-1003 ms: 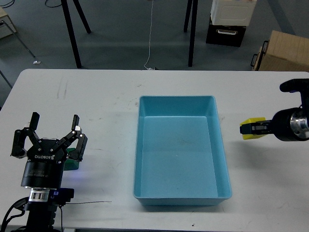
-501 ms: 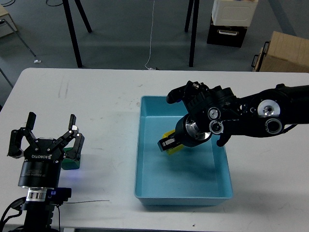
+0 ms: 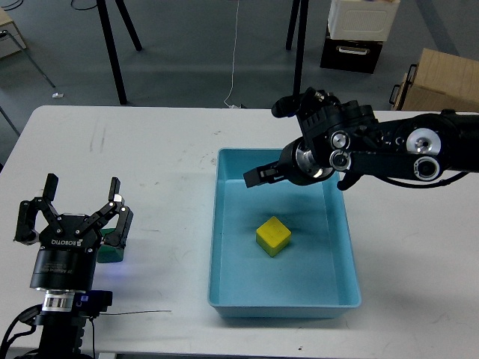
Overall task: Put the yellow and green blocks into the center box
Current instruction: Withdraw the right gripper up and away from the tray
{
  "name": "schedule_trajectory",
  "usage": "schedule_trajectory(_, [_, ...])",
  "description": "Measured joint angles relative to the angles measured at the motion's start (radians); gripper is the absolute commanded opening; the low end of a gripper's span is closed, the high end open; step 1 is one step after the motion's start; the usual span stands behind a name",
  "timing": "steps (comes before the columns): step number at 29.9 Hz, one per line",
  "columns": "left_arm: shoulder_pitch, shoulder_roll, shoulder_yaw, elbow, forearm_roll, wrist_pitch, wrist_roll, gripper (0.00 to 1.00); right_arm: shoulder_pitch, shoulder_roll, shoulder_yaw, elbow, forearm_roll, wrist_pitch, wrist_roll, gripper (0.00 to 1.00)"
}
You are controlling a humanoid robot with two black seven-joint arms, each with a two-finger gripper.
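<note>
A yellow block [image 3: 273, 235] lies loose on the floor of the blue center box [image 3: 224, 247], near its middle. My right gripper [image 3: 258, 178] hovers above the box's far part, empty, up and back from the yellow block, its jaws apart. A green block [image 3: 112, 253] sits on the white table at the left, partly hidden behind my left gripper. My left gripper [image 3: 81, 200] is open and empty, its fingers [image 3: 116, 196] spread wide just above and left of the green block.
The white table [image 3: 165, 164] carries the box in its middle. A thin black cable [image 3: 142, 312] lies along the front left edge. Beyond the table stand black stand legs [image 3: 112, 52], a cardboard box [image 3: 441, 78] and a black case [image 3: 350, 51].
My right arm swung in from the right with the yellow block, lowered it into the box, let it go and rose toward the far end. The left arm barely moved.
</note>
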Motion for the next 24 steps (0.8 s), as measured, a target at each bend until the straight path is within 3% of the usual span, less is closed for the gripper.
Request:
schedule_trajectory(6, [-0.009, 0.005, 0.0, 0.0, 0.0, 0.0, 0.004, 1.0, -0.099, -0.176, 0.316, -0.08, 0.152, -0.007, 0.009, 1.0])
schedule_trajectory(12, [-0.028, 0.006, 0.0, 0.0, 0.0, 0.0, 0.007, 1.0, -0.345, -0.234, 0.754, -0.184, 0.401, -0.008, 0.014, 1.0])
schedule_trajectory(19, [-0.043, 0.007, 0.0, 0.0, 0.0, 0.0, 0.009, 1.0, -0.721, -0.309, 1.33, -0.208, 0.841, 0.071, 0.148, 1.0])
schedule_trajectory(24, [-0.057, 0.009, -0.004, -0.001, -0.001, 0.0, 0.007, 1.0, -1.029, -0.326, 1.693, -0.183, 0.986, 0.121, 0.196, 1.0])
